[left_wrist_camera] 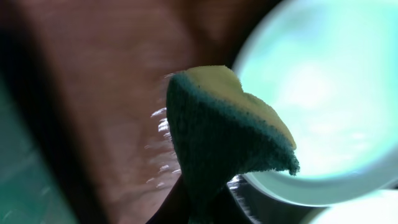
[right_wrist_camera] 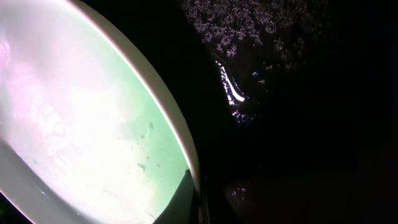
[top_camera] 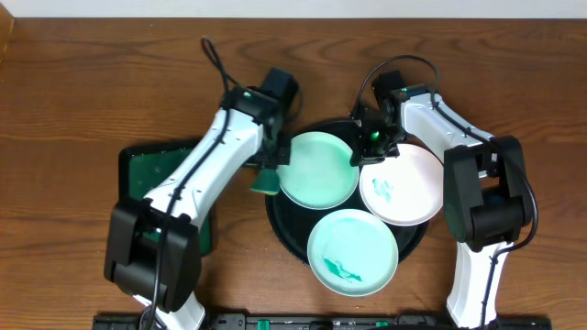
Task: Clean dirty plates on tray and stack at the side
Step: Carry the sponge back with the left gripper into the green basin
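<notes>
The black tray (top_camera: pixel 286 225) holds three plates. A clean-looking mint plate (top_camera: pixel 318 170) lies at its back left. A white plate (top_camera: pixel 401 183) with a green smear lies at the right, and a second mint plate (top_camera: pixel 353 250) with green smears at the front. My left gripper (top_camera: pixel 272 165) is shut on a green sponge (top_camera: pixel 266 181) beside the back plate's left rim. The left wrist view shows the sponge (left_wrist_camera: pixel 224 143) next to that plate (left_wrist_camera: pixel 323 93). My right gripper (top_camera: pixel 370 151) is shut on the back plate's right rim, which also shows in the right wrist view (right_wrist_camera: pixel 81 124).
A dark green rectangular tray (top_camera: pixel 147 174) lies on the wooden table to the left, partly under my left arm. The front mint plate overhangs the black tray's front rim. The right arm's base stands at the right of the tray.
</notes>
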`<action>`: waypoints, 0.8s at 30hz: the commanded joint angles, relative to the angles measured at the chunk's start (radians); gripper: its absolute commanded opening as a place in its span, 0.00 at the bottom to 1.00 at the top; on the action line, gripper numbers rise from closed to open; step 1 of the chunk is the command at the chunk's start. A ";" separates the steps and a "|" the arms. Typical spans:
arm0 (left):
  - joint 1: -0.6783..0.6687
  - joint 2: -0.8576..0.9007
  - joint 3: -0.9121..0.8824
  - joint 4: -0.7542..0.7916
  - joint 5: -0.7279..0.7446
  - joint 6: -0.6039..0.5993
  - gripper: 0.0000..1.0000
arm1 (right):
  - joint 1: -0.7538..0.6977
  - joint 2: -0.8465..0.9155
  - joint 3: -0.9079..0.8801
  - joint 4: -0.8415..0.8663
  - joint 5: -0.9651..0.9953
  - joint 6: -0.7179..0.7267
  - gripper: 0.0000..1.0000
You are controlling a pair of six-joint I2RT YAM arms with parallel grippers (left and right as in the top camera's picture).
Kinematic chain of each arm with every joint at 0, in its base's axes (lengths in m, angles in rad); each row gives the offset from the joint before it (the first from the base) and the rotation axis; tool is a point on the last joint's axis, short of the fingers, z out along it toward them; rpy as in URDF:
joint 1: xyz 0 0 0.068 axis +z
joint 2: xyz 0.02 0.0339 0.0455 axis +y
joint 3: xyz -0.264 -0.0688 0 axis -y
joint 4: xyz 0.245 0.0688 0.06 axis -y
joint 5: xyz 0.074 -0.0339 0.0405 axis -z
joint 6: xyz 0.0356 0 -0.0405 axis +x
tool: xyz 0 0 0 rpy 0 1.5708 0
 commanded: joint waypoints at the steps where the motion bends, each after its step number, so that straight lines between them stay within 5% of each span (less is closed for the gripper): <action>1: 0.074 -0.017 0.022 -0.039 -0.084 -0.036 0.07 | -0.015 0.024 -0.006 0.005 0.053 0.012 0.01; 17: 0.652 -0.022 -0.015 -0.102 -0.094 -0.117 0.07 | -0.015 0.024 -0.006 -0.008 0.056 -0.012 0.01; 24: 0.751 -0.022 -0.088 -0.065 -0.076 -0.082 0.07 | -0.016 0.024 -0.006 0.021 0.060 -0.021 0.01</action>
